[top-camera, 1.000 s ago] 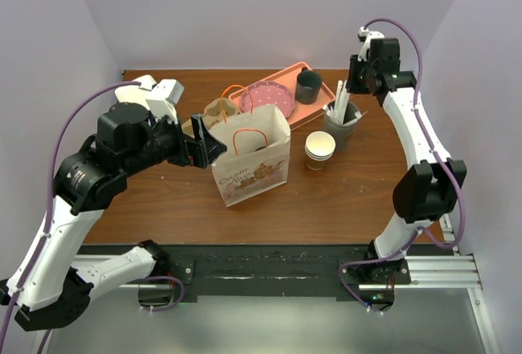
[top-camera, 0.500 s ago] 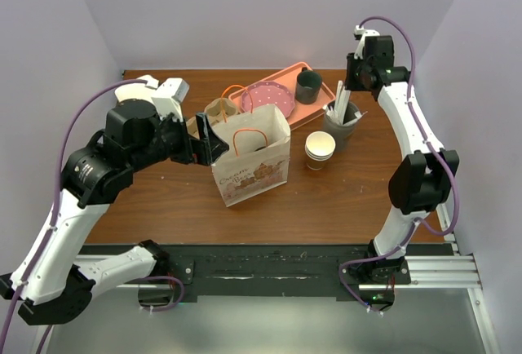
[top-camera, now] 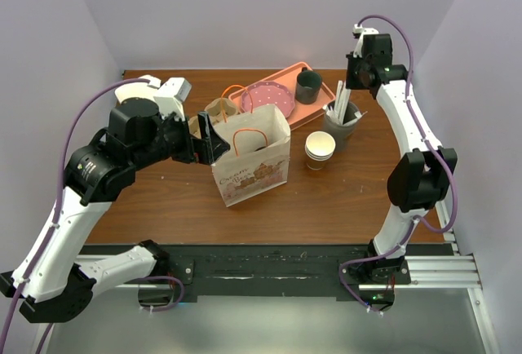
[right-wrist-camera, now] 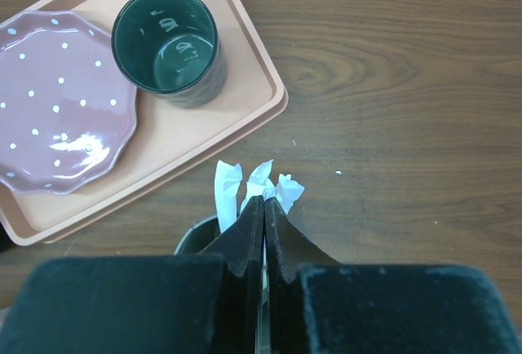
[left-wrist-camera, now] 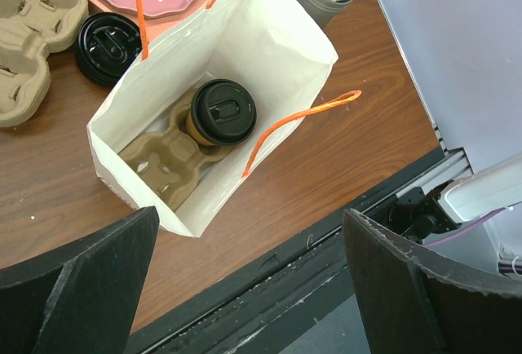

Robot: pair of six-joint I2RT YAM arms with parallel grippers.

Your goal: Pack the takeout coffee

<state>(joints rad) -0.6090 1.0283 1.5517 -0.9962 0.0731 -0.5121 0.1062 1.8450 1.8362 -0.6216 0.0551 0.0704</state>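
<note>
Lavender walls close in a brown wooden counter where the packing looks close to done. At left of the overhead view, the left gripper hangs over the paper bag, jaws spread wide with nothing between them. Its wrist camera looks straight down into the bag. The takeout coffee stands upright near the centre of that frame, seated in a cardboard carrier on the bag's floor, with only its black lid and a sliver of kraft wall showing.

The cup is probably light if empty, and heavier and sloshy if filled. Its paper wall would give under a hard squeeze and the press-on lid could pop. The safer hold is therefore a gentle pinch on the upper wall just under the lid rim, kept upright.

Raised marks on the lid cannot be read. The bag's front carries a printed picture and script lettering, too small to make out.

Further right, a stack of paper cups stands beside a grey holder. Over the holder, at upper right, the right gripper shows jaws pressed together; whether they pinch one of the white wrappers cannot be told.
</note>
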